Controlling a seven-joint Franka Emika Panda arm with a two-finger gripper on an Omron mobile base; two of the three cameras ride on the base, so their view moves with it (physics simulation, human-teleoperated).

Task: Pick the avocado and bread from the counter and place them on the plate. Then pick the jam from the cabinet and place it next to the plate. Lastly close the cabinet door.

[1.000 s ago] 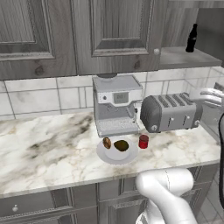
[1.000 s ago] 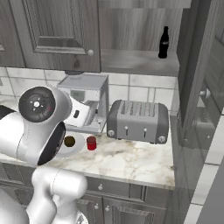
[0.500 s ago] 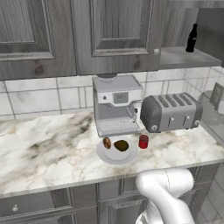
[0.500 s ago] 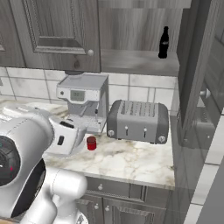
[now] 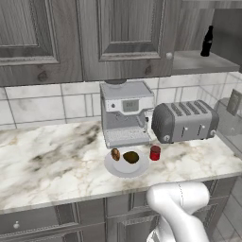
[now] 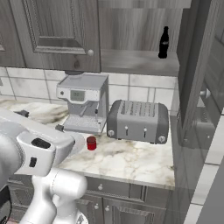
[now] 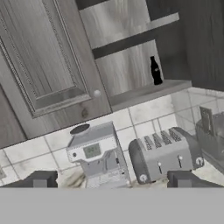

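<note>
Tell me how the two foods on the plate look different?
The avocado is a dark olive-brown, smooth oval; the bread is a reddish-brown, speckled lump. The avocado is bigger than the bread. The avocado sits near the middle of the plate, and the bread lies closer to its left rim. Both are rounded, and both rest on the same pale plate, side by side.
</note>
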